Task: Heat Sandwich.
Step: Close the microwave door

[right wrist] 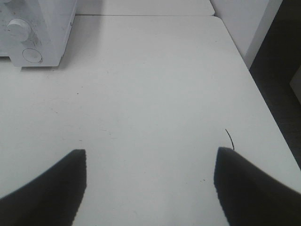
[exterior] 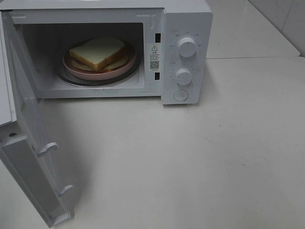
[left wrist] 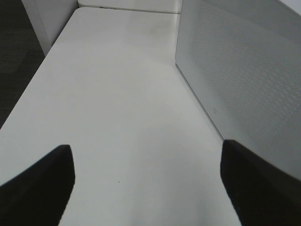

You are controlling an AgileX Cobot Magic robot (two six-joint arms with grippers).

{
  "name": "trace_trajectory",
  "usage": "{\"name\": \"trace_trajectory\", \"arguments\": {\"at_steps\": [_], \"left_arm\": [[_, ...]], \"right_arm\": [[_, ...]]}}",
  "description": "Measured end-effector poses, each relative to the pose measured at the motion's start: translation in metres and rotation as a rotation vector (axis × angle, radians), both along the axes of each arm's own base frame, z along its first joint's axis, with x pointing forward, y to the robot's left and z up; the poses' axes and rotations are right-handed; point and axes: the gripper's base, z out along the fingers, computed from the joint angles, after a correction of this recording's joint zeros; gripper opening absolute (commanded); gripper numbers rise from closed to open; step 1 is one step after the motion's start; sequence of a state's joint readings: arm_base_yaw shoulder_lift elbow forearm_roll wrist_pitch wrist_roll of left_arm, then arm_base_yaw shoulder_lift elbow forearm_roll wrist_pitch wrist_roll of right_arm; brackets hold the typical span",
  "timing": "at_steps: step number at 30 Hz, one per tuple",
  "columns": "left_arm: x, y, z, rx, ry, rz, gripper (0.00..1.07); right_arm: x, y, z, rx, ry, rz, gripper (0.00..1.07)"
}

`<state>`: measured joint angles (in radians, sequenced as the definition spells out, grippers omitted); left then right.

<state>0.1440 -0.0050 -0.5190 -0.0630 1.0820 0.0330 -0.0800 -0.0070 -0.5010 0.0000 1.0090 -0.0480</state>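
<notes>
Plainly, the left gripper (left wrist: 148, 188) stands wide open above the table (left wrist: 117, 94), holding nothing; the right gripper (right wrist: 150, 188) is likewise spread and empty. Farther off, the sandwich (exterior: 100, 52) sits on a pink plate (exterior: 95, 72) inside the microwave (exterior: 186, 19), its door (exterior: 28, 157) swung open.

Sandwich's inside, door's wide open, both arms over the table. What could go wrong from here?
The white microwave door stands wide open; a hard push from the left gripper beside it could slam it and jolt the skewed pale-bread sandwich on its round pink plate.
The white round upper knob is small; the right gripper's open jaws might slip turning it.
</notes>
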Motion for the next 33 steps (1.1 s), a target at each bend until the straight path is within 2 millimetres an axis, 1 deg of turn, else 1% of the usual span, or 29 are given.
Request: {"name": "trace_trajectory", "arguments": {"at_steps": [33], "left_arm": [[0.0000, 0.0000, 0.0000, 0.000, 0.000, 0.000, 0.80]], "right_arm": [[0.0000, 0.0000, 0.0000, 0.000, 0.000, 0.000, 0.73]]}}
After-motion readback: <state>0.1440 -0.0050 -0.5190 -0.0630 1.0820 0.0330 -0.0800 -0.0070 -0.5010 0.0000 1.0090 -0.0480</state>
